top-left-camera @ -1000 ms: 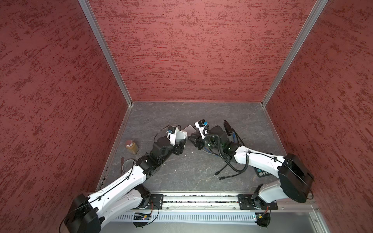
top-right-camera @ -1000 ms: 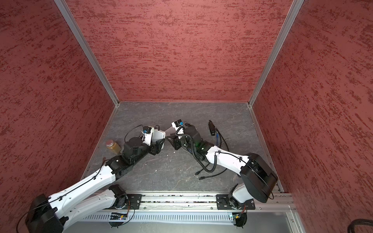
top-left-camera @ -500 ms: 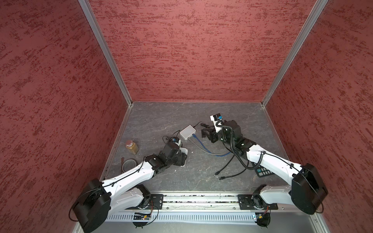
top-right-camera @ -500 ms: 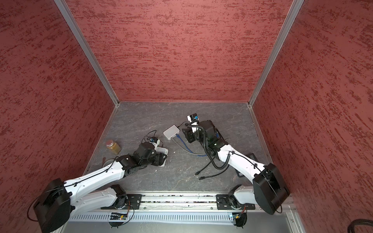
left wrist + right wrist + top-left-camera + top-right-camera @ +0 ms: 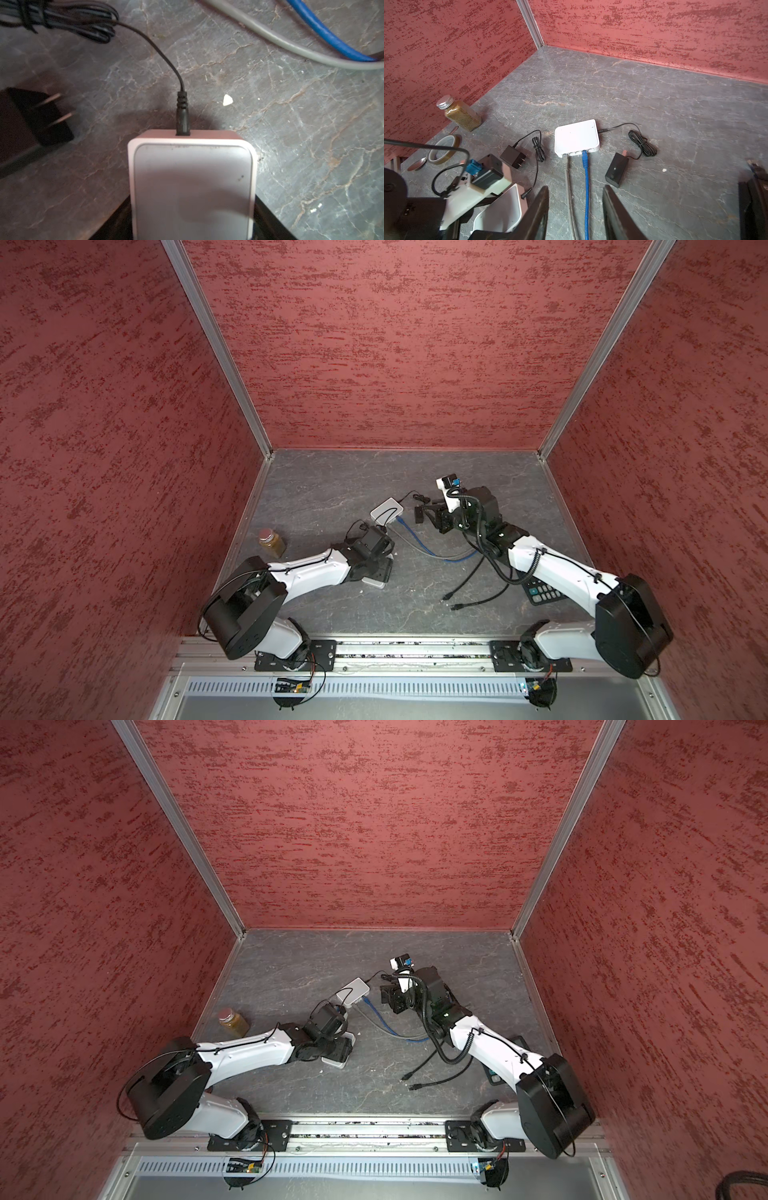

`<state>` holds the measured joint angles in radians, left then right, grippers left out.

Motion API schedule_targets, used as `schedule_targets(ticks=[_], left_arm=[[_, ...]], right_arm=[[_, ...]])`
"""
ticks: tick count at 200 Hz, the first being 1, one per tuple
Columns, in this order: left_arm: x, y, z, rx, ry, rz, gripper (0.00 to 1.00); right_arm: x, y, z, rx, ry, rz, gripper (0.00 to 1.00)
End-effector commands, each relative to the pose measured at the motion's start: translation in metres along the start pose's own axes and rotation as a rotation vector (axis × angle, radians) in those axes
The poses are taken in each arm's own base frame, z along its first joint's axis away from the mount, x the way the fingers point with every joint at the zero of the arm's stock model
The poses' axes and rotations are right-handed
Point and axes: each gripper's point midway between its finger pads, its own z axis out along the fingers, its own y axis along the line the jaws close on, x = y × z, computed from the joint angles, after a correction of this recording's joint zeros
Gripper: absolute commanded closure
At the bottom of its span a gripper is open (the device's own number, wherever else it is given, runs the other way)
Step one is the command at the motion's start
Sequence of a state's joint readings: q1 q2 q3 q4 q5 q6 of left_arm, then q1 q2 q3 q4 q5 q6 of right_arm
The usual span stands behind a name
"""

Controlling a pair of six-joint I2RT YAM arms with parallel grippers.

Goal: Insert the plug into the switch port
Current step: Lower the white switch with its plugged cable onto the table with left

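Blue, the plug [image 5: 584, 155] sits in a front port of the switch [image 5: 576, 136], with a grey plug [image 5: 565, 159] in a port beside it. I take the blue one for the task's plug, already home. That switch lies flat just at 12 o'clock from the middle of the table [image 5: 675, 104].

At the switch's 3 o'clock the right gripper [image 5: 576, 187] hangs released and empty, jaws spread above the cables [image 5: 586, 207] and touching neither. At 7 o'clock the left gripper [image 5: 380, 571] is clenched on a second switch [image 5: 192, 182], which has a barrel plug [image 5: 182, 116] seated in its edge.

Such a plug looks light and hard, with a thin latch tab that pinching could snap. Its cord looks springy and would likely tug it sideways. I would take it by the flanks of the body, just behind the nose, never by the cord. The switch looks like a light, slick box, likely to slide unless braced.

Counted:
- two switches
- two network cables, one blue and one grey
- two adapters [image 5: 512, 156]
- two loose black leads [image 5: 449, 596] at 5 o'clock
- one jar [image 5: 272, 542] at 9 o'clock
- one tape roll [image 5: 443, 161]
- one keypad [image 5: 542, 593] under the right arm
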<state>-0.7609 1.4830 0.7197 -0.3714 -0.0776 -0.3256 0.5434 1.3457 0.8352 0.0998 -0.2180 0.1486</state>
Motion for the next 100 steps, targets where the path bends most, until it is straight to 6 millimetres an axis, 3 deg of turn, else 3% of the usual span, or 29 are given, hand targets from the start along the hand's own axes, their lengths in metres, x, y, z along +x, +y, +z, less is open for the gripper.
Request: schedule_targets(ticks=[1, 52, 100], left_arm=[[0.002, 0.010, 0.005, -0.096, 0.029, 0.065, 0.87], [0.000, 0.001, 0.014, -0.130, 0.040, 0.141, 0.62], [-0.009, -0.001, 0.015, -0.159, 0.029, 0.166, 0.45]], right_arm=[[0.005, -0.006, 0.001, 0.005, 0.005, 0.002, 0.57], [0.005, -0.014, 0.000, 0.027, -0.008, -0.013, 0.56], [0.000, -0.024, -0.002, 0.041, -0.023, -0.006, 0.55]])
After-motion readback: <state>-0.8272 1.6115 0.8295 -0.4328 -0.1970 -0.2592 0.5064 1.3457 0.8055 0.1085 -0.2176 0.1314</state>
